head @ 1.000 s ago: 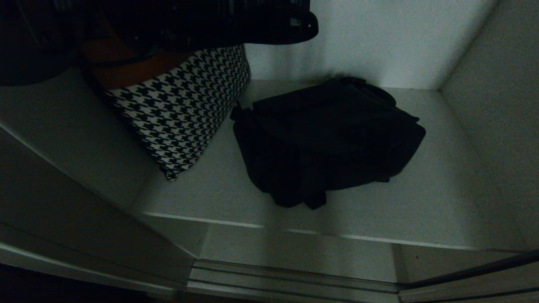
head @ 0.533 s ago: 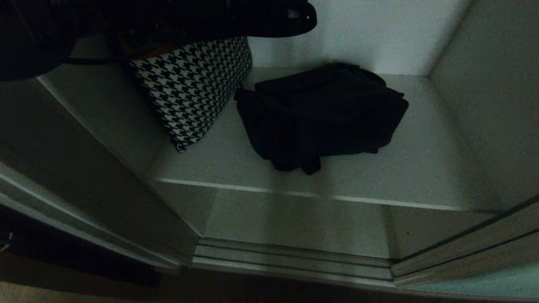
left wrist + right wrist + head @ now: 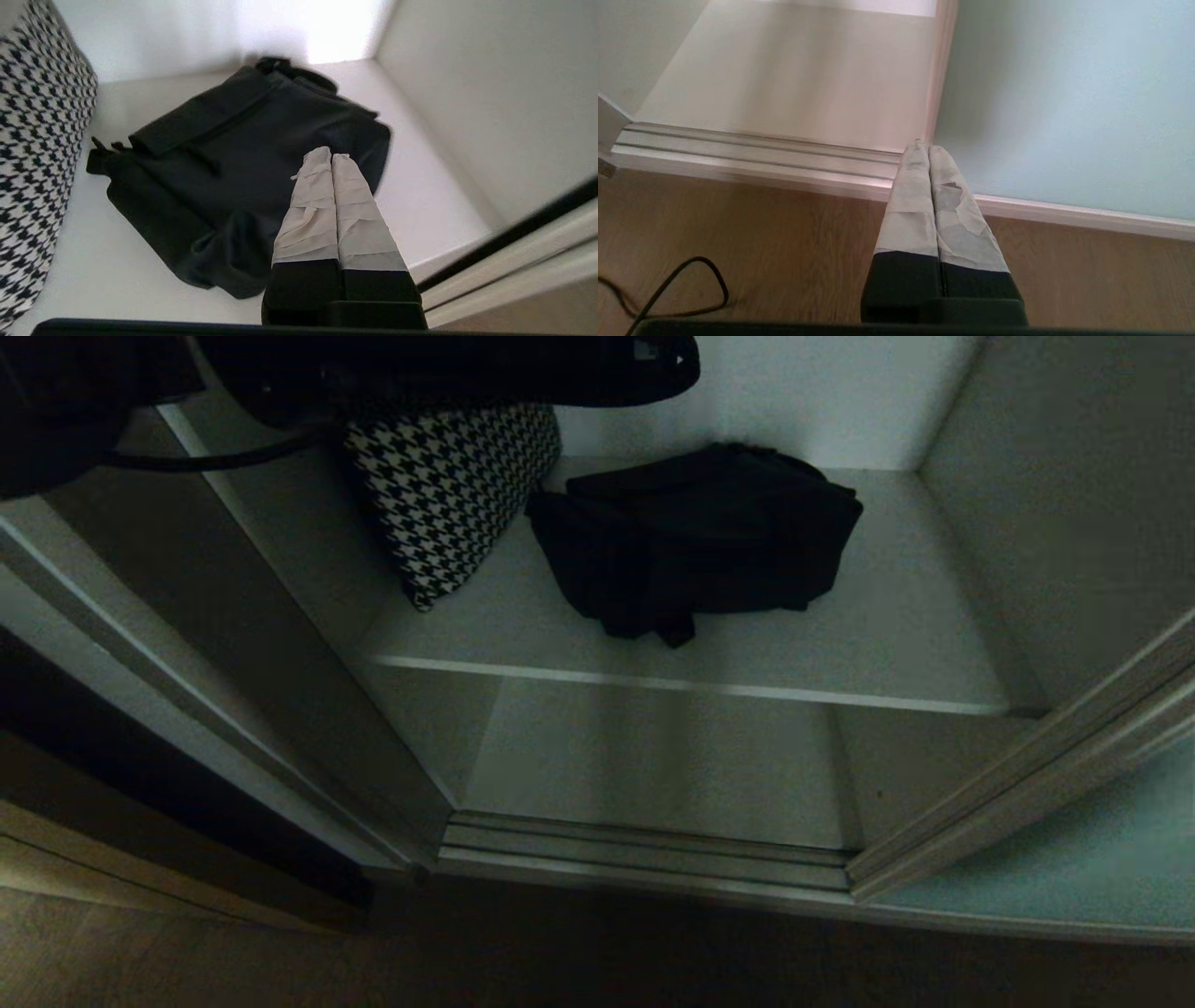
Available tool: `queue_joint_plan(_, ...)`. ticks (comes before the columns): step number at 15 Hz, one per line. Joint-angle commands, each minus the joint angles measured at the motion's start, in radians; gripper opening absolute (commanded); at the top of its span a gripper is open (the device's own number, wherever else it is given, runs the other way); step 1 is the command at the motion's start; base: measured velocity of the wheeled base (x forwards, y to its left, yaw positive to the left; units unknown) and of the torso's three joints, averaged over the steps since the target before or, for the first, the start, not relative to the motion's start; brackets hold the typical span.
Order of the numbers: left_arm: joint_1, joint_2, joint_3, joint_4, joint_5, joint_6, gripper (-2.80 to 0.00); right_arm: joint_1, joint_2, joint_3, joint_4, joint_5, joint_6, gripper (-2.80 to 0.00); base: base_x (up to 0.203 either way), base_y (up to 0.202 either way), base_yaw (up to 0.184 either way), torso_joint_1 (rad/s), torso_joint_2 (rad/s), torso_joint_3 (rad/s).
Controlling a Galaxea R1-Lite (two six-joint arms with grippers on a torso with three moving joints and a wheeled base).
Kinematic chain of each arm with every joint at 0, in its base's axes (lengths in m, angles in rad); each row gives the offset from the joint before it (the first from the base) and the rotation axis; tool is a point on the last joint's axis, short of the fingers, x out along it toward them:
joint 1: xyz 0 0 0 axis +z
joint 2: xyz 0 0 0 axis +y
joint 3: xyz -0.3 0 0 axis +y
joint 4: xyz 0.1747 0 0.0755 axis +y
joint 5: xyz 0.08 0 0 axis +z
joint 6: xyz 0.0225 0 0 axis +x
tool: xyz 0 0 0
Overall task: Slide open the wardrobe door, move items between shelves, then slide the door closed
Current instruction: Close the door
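Wood floor (image 3: 233,952) nearest, with a black cable (image 3: 677,289) lying on it in the right wrist view. Right hand (image 3: 929,149) well above the floor, fingers pressed together, holding nothing, tips in line with the silver track (image 3: 644,859) and the door frame. Door (image 3: 1074,868) of frosted blue-green glass slid to the right; opening clear. Behind the track the lower shelf (image 3: 653,765), bare. Above and farther in, the upper shelf (image 3: 887,644). On it the black bag (image 3: 700,537), soft and crumpled, straps at its back, roughly mid-shelf. Just left of it the houndstooth cloth (image 3: 448,490), leaning against the left wall, close to the bag; contact unclear. Left hand (image 3: 331,158) above the upper shelf over the bag's near right part, fingers pressed together, empty, not touching the bag. Back wall (image 3: 822,392) white.
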Motion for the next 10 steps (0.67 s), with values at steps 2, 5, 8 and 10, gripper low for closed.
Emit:
queue_joint_plan(2, 0.008, -0.042, 0.001, 0.006, 0.005, 0.003, -2.80, 0.000, 0.000, 0.000, 0.000, 0.000, 0.000, -2.80, 0.000, 0.000, 0.000, 0.000, 0.00, 0.000)
queue_joint_plan(5, 0.009, -0.126, 0.010, 0.140, 0.008, 0.011, -2.80, 0.001, 0.000, 0.000, 0.000, 0.000, 0.000, -2.80, 0.000, 0.000, 0.000, 0.000, 0.00, 0.000)
queue_joint_plan(8, 0.016, -0.247, 0.082, 0.251, 0.019, 0.016, -2.80, 0.001, 0.000, 0.000, 0.000, 0.000, 0.000, -2.80, 0.000, 0.000, 0.000, 0.000, 0.00, 0.000)
queue_joint_plan(10, 0.095, -0.331, 0.175, 0.270, 0.020, 0.015, -2.80, 0.001, 0.000, 0.000, 0.000, 0.000, 0.000, -2.80, 0.000, 0.000, 0.000, 0.000, 0.00, 0.000)
